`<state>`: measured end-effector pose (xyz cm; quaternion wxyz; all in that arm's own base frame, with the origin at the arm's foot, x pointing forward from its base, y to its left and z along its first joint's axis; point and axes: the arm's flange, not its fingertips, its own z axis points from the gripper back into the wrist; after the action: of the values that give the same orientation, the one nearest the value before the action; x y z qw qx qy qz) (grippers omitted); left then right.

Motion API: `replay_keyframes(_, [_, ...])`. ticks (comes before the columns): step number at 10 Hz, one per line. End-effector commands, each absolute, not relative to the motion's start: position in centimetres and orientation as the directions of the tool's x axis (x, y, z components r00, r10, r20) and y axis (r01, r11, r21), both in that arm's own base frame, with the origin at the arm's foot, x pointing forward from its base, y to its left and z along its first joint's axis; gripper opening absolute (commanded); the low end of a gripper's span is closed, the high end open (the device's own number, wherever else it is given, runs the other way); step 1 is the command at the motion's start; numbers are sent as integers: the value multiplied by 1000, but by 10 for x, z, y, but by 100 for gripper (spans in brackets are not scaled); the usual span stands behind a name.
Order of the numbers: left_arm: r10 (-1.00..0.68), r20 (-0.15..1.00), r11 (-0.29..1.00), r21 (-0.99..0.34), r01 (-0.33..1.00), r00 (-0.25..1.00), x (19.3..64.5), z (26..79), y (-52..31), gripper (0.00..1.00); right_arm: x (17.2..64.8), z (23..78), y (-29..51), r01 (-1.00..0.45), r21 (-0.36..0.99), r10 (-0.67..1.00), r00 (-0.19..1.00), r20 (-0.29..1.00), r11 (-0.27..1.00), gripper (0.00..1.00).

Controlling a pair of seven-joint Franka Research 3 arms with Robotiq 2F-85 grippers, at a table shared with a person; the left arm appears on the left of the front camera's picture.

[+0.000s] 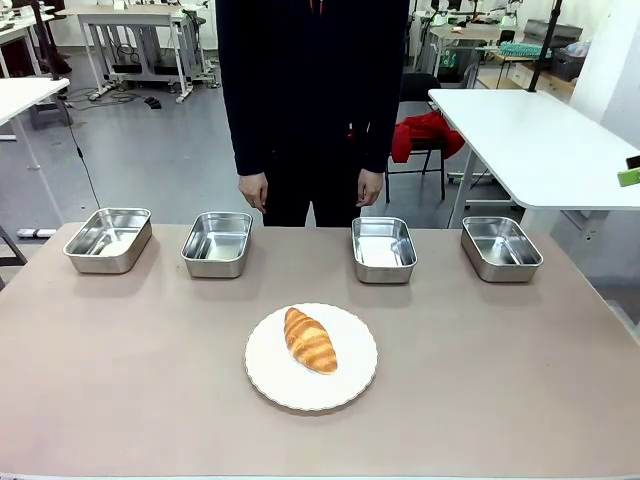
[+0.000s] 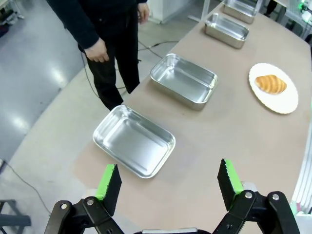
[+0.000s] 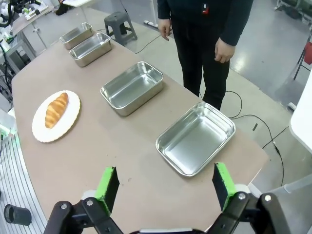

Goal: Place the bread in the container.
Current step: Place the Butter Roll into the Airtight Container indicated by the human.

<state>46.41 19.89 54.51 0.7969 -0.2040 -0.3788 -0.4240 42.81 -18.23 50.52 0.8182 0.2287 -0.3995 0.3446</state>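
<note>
Front view: bread (image 1: pixel 310 341) lies on the white plate (image 1: pixel 270 372).

Bright, even light from overhead. The pan (image 2: pixel 134 141) just beyond the left claw (image 2: pixel 168 166) shows pale glare; shadows are soft. Wrist pictures bend at edges, sharp everywhere

No readable text, no labels, no brands, no numbers on anything in view
</note>
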Motion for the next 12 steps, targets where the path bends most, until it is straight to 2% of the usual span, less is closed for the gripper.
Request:
replay_keyframes(1, [-519,802,537,38,843,295,463,541,205,100,429,507,-181,-761,55,398,397,827,647,100])
replay_keyframes(5, [-506,819,532,49,845,271,458,546,208,100,426,508,-181,-759,48,394,390,832,649,100])
replay_keyframes(12, [-458,827,583,3,813,326,435,565,194,100,410,533,-174,-744,10,402,373,836,668,100])
